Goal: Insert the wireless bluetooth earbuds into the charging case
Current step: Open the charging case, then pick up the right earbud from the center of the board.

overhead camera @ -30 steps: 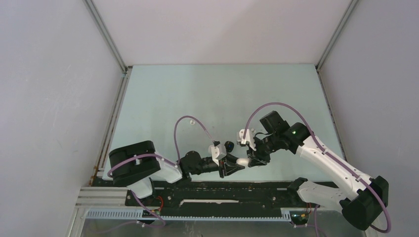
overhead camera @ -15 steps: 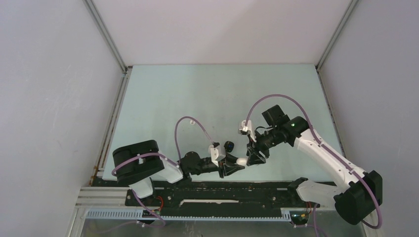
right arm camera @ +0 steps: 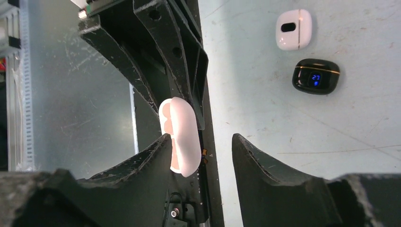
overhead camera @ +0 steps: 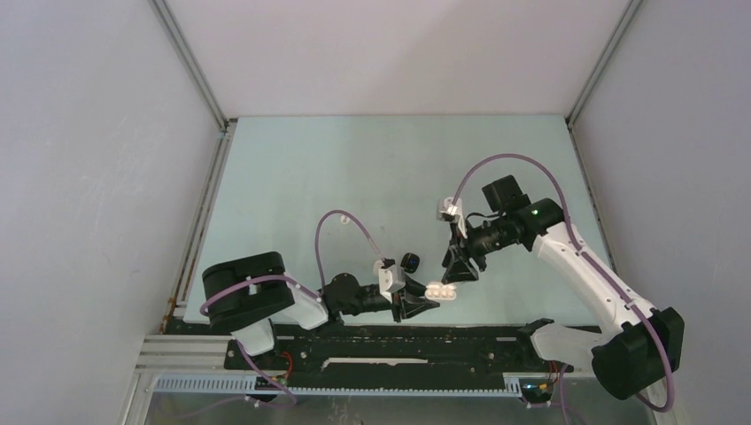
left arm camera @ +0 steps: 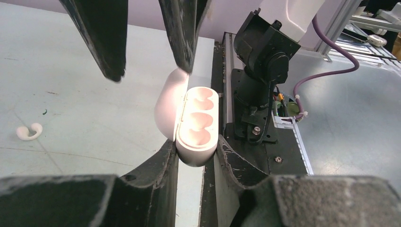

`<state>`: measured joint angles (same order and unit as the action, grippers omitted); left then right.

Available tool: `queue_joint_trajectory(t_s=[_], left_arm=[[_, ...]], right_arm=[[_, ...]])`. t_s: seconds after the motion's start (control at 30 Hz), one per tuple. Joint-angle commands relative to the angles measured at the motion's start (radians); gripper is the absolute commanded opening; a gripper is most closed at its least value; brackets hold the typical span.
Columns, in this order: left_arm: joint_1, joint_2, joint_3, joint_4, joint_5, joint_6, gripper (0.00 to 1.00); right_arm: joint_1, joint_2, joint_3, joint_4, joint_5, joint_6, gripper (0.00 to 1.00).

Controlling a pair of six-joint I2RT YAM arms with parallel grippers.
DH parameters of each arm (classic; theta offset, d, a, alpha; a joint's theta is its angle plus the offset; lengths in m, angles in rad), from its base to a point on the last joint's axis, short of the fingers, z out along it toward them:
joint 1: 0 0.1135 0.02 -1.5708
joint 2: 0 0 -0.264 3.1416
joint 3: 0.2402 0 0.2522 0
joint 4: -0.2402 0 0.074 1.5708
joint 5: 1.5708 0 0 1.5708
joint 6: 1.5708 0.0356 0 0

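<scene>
My left gripper (overhead camera: pixel 421 304) is shut on an open white charging case (overhead camera: pixel 440 291) low near the table's front edge. In the left wrist view (left arm camera: pixel 196 144) the case (left arm camera: pixel 198 125) sits between the fingers with its lid (left arm camera: pixel 166 106) swung left and its moulded wells bare. A white earbud (left arm camera: pixel 29 131) lies on the table to the left. My right gripper (overhead camera: pixel 452 271) is open and empty, hovering just above and behind the case. In the right wrist view (right arm camera: pixel 201 142) the case (right arm camera: pixel 179 135) lies beside its left finger.
A closed white case (right arm camera: pixel 293 29) and a closed black case (right arm camera: pixel 316 75) with a blue display lie on the table beyond the left gripper. The black case also shows in the top view (overhead camera: pixel 409 260). The black base rail (overhead camera: pixel 381 336) runs along the front edge.
My right gripper has drawn back up, away from the case. The case in my left gripper now shows its open wells.
</scene>
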<state>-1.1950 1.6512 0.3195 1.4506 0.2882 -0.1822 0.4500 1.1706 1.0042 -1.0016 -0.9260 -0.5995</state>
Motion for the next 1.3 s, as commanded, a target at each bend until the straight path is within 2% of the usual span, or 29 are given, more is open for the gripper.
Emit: queue_joint_trajectory(t_s=[0.0,0.1,0.2,0.43,0.6,0.7,0.8,1.03,1.27], left_arm=[[-0.005,0.001,-0.007,0.059,-0.014,0.021,0.00],[-0.003,-0.013,-0.012,0.045,-0.036,0.017,0.00],[-0.003,-0.082,-0.022,-0.024,-0.088,0.018,0.00],[-0.003,-0.347,-0.031,-0.377,-0.167,0.065,0.00],[-0.002,-0.497,-0.075,-0.517,-0.229,0.112,0.00],[0.008,-0.523,-0.112,-0.510,-0.239,0.135,0.00],[0.024,-0.510,-0.152,-0.442,-0.220,0.135,0.00],[0.055,-0.409,-0.218,-0.221,-0.184,0.091,0.00],[0.057,-0.428,-0.203,-0.266,-0.171,0.101,0.00]], right_arm=[[-0.100,-0.038,0.095,-0.076,-0.152,-0.070,0.54],[-0.195,-0.075,0.127,-0.119,-0.203,-0.120,0.59],[-0.262,-0.080,0.127,-0.107,-0.175,-0.136,0.59],[-0.359,0.034,0.075,0.075,-0.041,-0.034,0.32],[-0.275,0.092,0.008,0.268,0.200,0.063,0.25],[-0.179,0.177,0.005,0.319,0.364,0.086,0.23],[-0.126,0.290,0.017,0.361,0.454,0.120,0.23],[-0.089,0.493,0.116,0.408,0.557,0.165,0.23],[-0.083,0.588,0.176,0.425,0.607,0.190,0.22]])
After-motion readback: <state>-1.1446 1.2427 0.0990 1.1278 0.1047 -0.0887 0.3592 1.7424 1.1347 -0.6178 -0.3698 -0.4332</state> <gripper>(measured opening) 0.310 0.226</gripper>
